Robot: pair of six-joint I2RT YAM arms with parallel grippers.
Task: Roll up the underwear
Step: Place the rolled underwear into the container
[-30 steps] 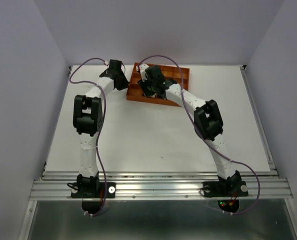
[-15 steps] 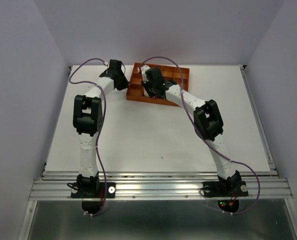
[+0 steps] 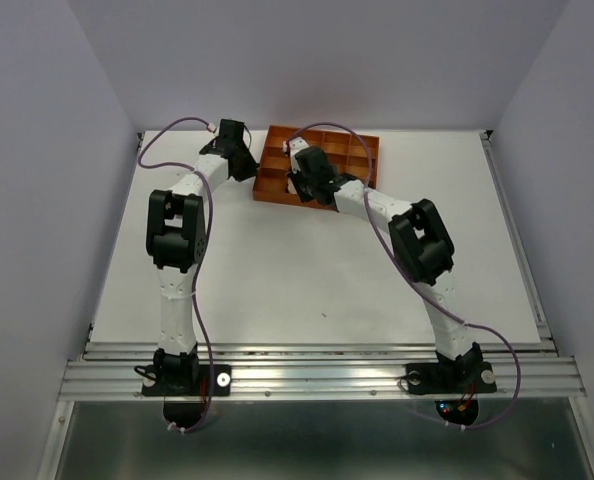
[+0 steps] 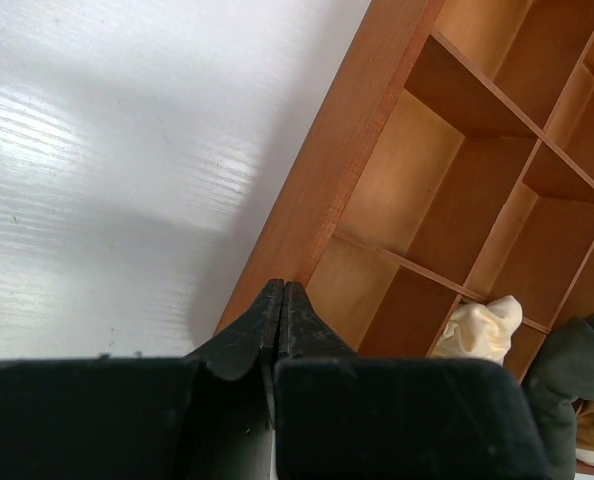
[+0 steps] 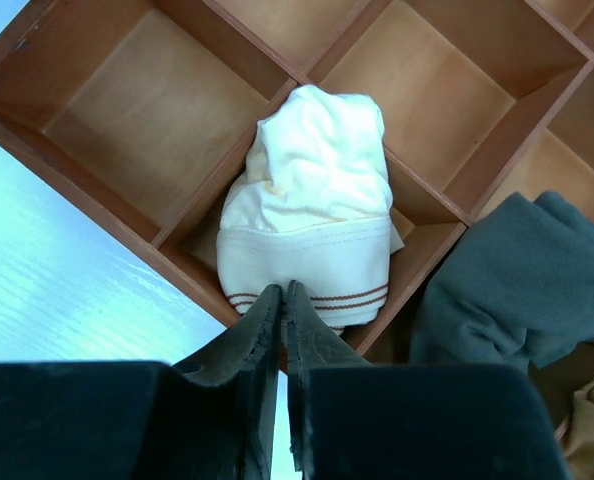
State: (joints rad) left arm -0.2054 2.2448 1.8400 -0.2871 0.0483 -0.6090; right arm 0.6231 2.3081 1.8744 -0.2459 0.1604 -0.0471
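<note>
Two robot arms reach to an orange-brown tray (image 3: pixel 362 150) at the far edge of the table (image 3: pixel 307 270). The right gripper (image 5: pixel 282 305), fingers pressed together, meets the striped waistband of the pale peach brief (image 5: pixel 312 200), bundled in a compartment along the tray's edge; whether any cloth is nipped cannot be told. The dark grey brief (image 5: pixel 507 280) slumps just beside it, with a sliver of brown cloth (image 5: pixel 592 435) at its far side. The left gripper (image 4: pixel 282 305), clenched on nothing, rests its tips against the tray's outer wall.
</note>
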